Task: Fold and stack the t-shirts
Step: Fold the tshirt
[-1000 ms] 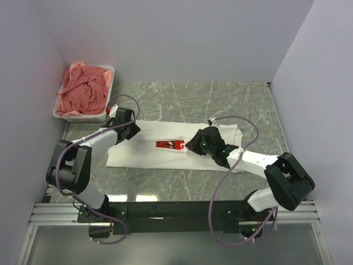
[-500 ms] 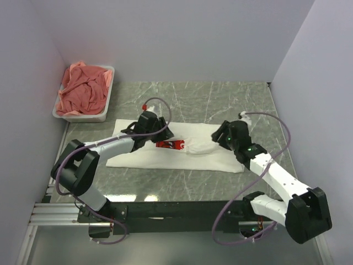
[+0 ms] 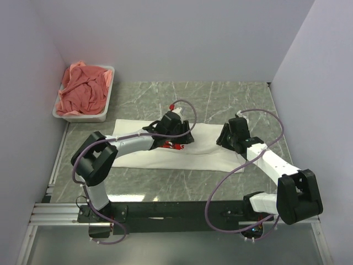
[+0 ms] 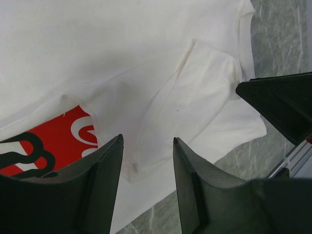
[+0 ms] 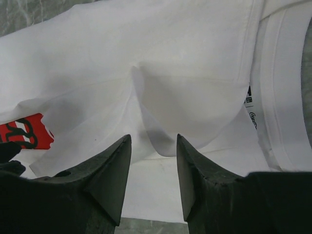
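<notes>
1. White shirt [image 3: 143, 157]: flat at the centre of the table [image 3: 220, 99], lying 9 to 3 o'clock. One sleeve is folded onto the body and the red print [image 4: 63, 131] is partly covered.
2. Left gripper [image 4: 147, 141]: low over the shirt's middle, beside the print. Jaws spread, pinching nothing.
3. Right gripper [image 5: 153, 139]: at 3 o'clock of the left, near the collar. Jaws spread and empty, with a raised crease just ahead.
4. Pink shirts [image 3: 83, 91]: heaped unfolded in the tub [image 3: 83, 116], at 10 o'clock in the far corner.

Step, as judged: white shirt mid-fold, between grasps.
Next move calls for both jaws to pinch an edge and carry it across evenly, without dragging the lower layers.
</notes>
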Robot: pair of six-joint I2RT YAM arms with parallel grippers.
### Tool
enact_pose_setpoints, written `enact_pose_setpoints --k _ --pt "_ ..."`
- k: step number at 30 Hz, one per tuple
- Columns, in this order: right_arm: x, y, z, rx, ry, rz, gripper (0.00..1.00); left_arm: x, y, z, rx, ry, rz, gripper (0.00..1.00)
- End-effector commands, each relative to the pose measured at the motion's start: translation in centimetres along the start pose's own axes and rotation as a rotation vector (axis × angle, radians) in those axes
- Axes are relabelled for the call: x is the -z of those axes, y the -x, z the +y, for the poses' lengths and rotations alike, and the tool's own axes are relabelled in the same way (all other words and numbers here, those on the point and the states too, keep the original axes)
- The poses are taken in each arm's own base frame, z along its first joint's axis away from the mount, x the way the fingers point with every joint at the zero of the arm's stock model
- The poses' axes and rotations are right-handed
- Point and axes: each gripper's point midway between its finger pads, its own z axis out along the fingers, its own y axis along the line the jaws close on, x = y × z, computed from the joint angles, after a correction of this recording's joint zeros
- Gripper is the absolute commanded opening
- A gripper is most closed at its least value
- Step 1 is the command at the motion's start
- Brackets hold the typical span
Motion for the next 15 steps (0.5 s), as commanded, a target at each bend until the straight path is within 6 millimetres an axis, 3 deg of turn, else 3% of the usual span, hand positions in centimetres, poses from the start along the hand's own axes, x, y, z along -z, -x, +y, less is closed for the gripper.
enact_pose_setpoints --k 1,6,12,15 --pt "-0.2 1.0 0.1 0.019 -0.010 -0.027 0.49 -0.1 0.7 -1.3 -0.050 -0.013 -0.014 0.51" --pt "-0.7 0.4 -0.3 0.025 -0.025 -0.008 0.40 -0.3 -0.5 -0.3 -0.054 0.036 0.024 0.51" --pt "-1.0 0.1 -0.8 0.032 -0.042 -0.004 0.37 -0.3 -1.1 -0.3 -0.062 0.034 0.039 0.50" --pt "-1.0 0.0 -1.0 0.035 -0.052 -0.003 0.28 -0.4 -1.2 -0.2 -0.065 0.041 0.045 0.51"
